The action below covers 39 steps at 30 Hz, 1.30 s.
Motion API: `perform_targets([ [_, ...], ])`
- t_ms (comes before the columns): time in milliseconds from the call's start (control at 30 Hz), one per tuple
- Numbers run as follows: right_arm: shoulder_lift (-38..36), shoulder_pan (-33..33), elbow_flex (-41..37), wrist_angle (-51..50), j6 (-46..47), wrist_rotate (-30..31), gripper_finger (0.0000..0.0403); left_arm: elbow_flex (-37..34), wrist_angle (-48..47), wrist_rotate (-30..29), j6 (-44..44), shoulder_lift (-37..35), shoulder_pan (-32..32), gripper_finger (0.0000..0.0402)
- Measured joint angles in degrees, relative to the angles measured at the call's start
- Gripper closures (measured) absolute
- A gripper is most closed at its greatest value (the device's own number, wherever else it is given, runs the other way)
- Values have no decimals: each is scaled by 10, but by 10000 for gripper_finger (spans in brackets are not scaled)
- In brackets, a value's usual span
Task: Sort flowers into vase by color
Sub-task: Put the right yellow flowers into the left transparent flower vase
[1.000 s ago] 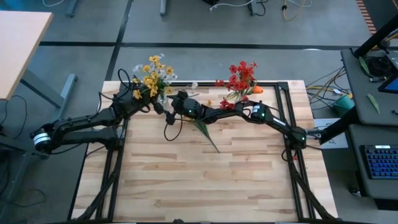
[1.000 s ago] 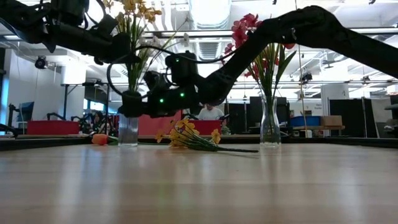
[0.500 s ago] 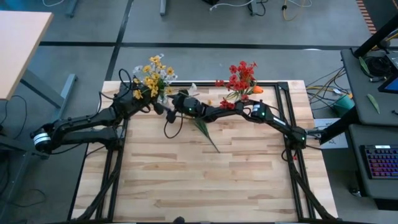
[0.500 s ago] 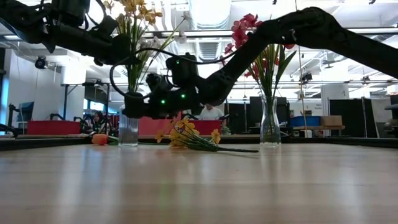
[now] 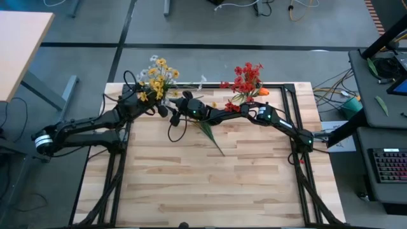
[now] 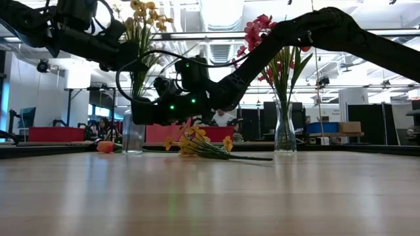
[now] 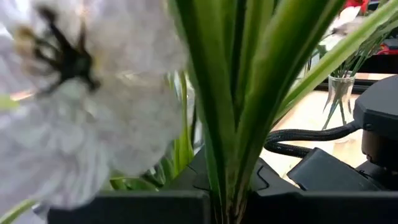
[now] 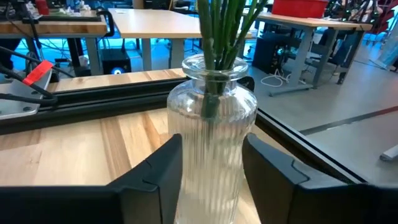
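Observation:
A clear ribbed glass vase stands near the table's far edge, left of middle, with a bunch of yellow and white flowers in it. My right gripper reaches in from the right and is closing around the vase's body. My left gripper is shut on the bunch's green stems above the vase. A second vase holds red flowers. A yellow spray lies flat on the table. My left gripper pinches the bunch's green stems between its two fingers, above the vase's mouth; the stems' lower ends stand in the vase. My right gripper has the vase's ribbed wall between its two fingers, level, from the table's right; the vase stands upright.
An orange blossom lies by the left vase at the far left. Black frame rails run along the table's far and side edges. The light wooden top stretches toward the near edge.
My right gripper's fingers have come closer together around the vase. The yellow and white bunch in my left gripper has hardly moved, and the vase stands about where it was.

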Motion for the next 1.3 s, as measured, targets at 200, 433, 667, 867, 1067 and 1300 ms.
perform_targets([
  [200,0,0,0,-3,-3,1,288,0,4,0,-5,3,0,401],
  [433,-1,1,0,-11,3,1,279,-1,5,0,-20,2,0,401],
  [667,-6,1,-1,-51,28,1,201,-1,3,2,-57,2,0,401],
  [867,-15,1,-1,-70,31,-2,126,-1,1,3,-74,2,0,401],
  [1067,-17,1,-1,-48,31,-40,74,-1,-5,21,-102,1,0,401],
  [1300,-18,1,11,-32,15,-43,51,-1,-9,50,-117,2,-1,401],
])
